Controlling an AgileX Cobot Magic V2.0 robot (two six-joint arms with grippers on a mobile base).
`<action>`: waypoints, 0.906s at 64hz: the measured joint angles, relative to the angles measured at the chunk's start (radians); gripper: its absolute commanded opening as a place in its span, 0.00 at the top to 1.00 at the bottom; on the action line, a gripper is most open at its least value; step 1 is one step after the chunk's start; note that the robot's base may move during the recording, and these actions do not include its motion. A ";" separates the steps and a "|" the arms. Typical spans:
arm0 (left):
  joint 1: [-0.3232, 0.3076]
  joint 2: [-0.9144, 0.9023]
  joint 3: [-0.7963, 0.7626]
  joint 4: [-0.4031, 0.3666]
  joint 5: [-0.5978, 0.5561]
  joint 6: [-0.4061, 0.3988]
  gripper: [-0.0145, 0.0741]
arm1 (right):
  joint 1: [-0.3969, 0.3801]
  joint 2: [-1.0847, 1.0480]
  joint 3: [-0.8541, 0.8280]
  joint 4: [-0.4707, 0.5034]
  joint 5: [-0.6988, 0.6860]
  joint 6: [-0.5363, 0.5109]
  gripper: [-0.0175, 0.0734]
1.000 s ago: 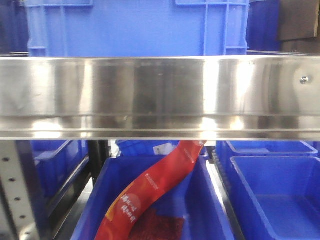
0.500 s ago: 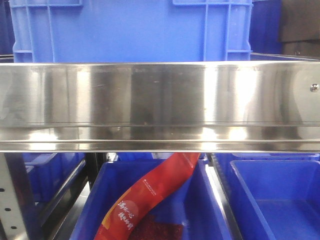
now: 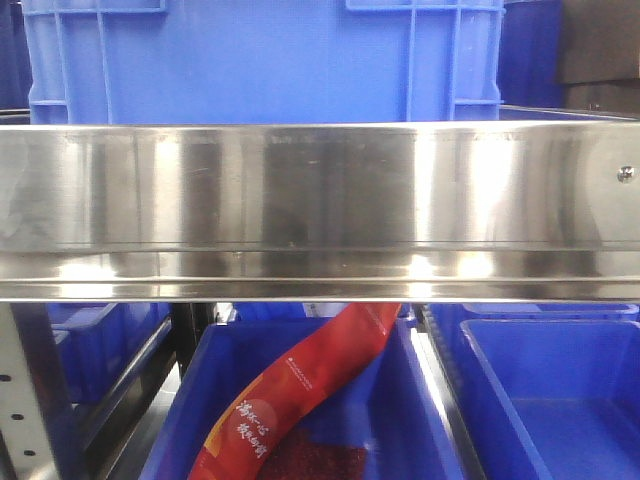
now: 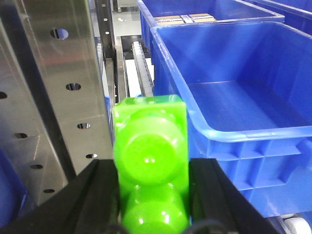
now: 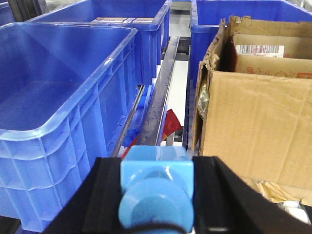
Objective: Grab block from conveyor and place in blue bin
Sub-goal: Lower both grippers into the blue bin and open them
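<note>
In the right wrist view my right gripper point(image 5: 156, 187) is shut on the block point(image 5: 156, 183), a bright blue cube with a round stud facing the camera. It hangs beside and just right of an empty blue bin point(image 5: 63, 102). In the left wrist view my left gripper point(image 4: 151, 185) is shut on a green studded brick point(image 4: 150, 156), held left of an empty blue bin point(image 4: 234, 87). The conveyor is out of view. The front view shows neither gripper.
A wide steel rail point(image 3: 320, 210) fills the front view, with a blue crate point(image 3: 270, 60) above and blue bins holding a red packet point(image 3: 300, 385) below. A torn cardboard box point(image 5: 258, 107) stands right of my right gripper. A perforated steel post point(image 4: 58, 87) stands left of my left gripper.
Over the last second the front view shifted slightly: the steel rail sits a little lower in frame and the screw moved right. In the last half second it has hardly changed.
</note>
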 measured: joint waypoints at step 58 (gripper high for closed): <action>-0.058 0.055 -0.070 0.004 -0.037 0.033 0.96 | 0.085 0.061 -0.083 0.002 -0.042 -0.035 0.98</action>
